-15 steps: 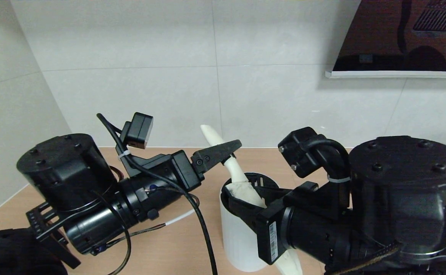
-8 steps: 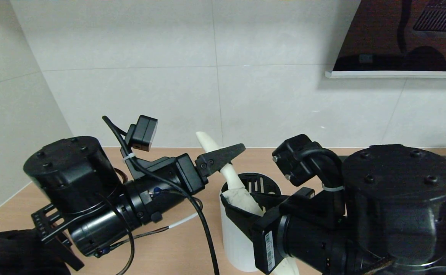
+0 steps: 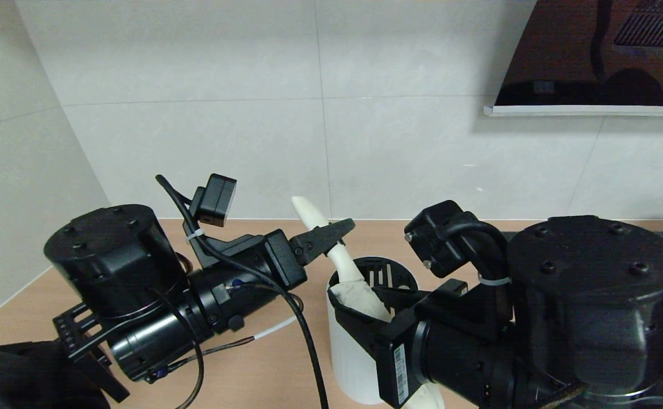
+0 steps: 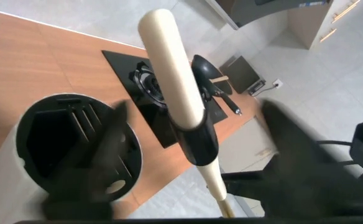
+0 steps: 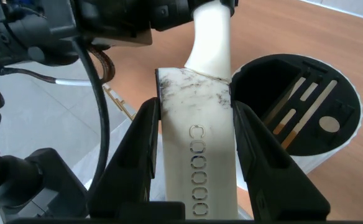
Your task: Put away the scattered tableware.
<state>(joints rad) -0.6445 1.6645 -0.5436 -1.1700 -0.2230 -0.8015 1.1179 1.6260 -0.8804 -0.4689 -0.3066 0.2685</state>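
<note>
The right gripper (image 3: pixel 360 309) clamps its 2 fingers (image 5: pixel 141 155) on the edges of the white spatula's (image 3: pixel 309 210) slotted blade. It holds the spatula tilted over the white utensil holder (image 3: pixel 348 352), which stands on the wooden counter (image 3: pixel 36 301).

The right wrist view shows slots and a round hole in the holder's black insert. The left gripper (image 3: pixel 337 230) sits at the spatula's handle. The head view shows 1 of its fingers crossing the handle. The left wrist view shows both fingers spread wide, with the handle (image 4: pixel 169 74) between them untouched, and a black stove (image 4: pixel 147 87) beyond the holder.
</note>
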